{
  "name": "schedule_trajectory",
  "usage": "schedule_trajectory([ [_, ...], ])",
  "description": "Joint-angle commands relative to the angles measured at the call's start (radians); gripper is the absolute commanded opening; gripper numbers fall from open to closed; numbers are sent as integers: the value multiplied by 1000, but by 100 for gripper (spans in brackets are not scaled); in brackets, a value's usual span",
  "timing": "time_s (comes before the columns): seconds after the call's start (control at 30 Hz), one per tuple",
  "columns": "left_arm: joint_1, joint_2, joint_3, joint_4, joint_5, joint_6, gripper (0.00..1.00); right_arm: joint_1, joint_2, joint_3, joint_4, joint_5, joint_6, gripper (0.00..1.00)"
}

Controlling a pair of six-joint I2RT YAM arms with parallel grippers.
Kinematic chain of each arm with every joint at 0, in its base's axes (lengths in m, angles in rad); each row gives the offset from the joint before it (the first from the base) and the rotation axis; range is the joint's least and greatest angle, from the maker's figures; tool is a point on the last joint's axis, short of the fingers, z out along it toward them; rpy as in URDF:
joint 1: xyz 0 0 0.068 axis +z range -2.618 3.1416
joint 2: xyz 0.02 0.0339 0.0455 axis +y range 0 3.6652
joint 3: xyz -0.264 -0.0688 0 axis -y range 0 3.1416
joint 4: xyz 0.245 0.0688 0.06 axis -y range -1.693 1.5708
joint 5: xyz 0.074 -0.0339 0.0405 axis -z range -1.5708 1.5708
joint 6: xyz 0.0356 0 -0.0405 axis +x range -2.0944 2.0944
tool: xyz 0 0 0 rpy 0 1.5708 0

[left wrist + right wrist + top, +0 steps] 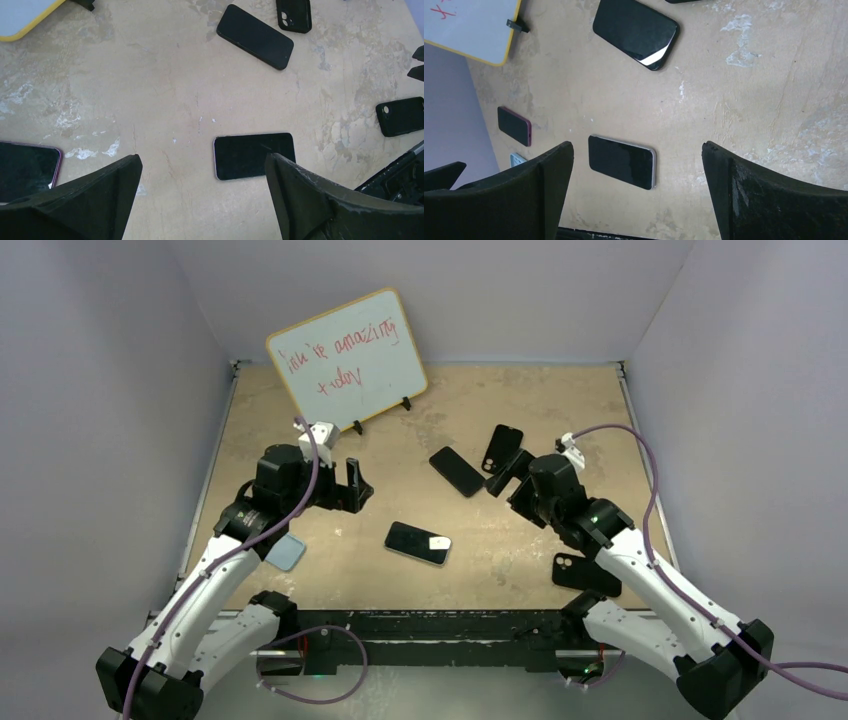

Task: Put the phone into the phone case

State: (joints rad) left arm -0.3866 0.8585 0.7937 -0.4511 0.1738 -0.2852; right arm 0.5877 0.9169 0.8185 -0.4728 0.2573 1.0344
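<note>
A silver-edged phone (418, 543) lies screen up at the table's middle; it also shows in the left wrist view (254, 155) and the right wrist view (622, 161). A black phone case (502, 448) lies at the back right, and a second black case (585, 574) lies at the front right, also seen in the left wrist view (401, 116). My left gripper (353, 486) (202, 165) is open and empty, above the table left of the phone. My right gripper (505, 478) (638, 147) is open and empty, hovering right of the phone, beside the back case.
A black phone (457, 471) lies behind the silver one. A red-edged phone (27, 170) and a light blue case (286, 552) lie at the left by my left arm. A yellow-framed whiteboard (348, 358) stands at the back left. Walls close in on three sides.
</note>
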Motion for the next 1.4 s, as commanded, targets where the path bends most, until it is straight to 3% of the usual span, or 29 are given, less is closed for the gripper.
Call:
schedule_trajectory([
  [0.0,2,2,15,-24,-11,18,100,-5,-4,33,-44,57,35,99],
  [0.33,2,-18,-7,-20,9,15,100,-5,9,45,-137,134,142,99],
  [0.53,2,-21,-18,-18,11,14,100,-5,43,92,-363,295,340,97],
  [0.6,2,-27,-17,-23,9,12,100,-6,49,92,-397,321,375,89],
  [0.67,2,-42,-20,-22,-3,10,100,-14,55,88,-431,350,417,70],
  [0.73,2,-56,-24,-19,-16,9,100,-40,79,89,-466,367,443,63],
  [1.0,2,-42,-24,-28,-24,7,100,-238,156,3,-480,278,452,54],
  [1.37,0,-59,-30,-29,-22,-1,99,-374,159,-129,-404,241,441,46],
])
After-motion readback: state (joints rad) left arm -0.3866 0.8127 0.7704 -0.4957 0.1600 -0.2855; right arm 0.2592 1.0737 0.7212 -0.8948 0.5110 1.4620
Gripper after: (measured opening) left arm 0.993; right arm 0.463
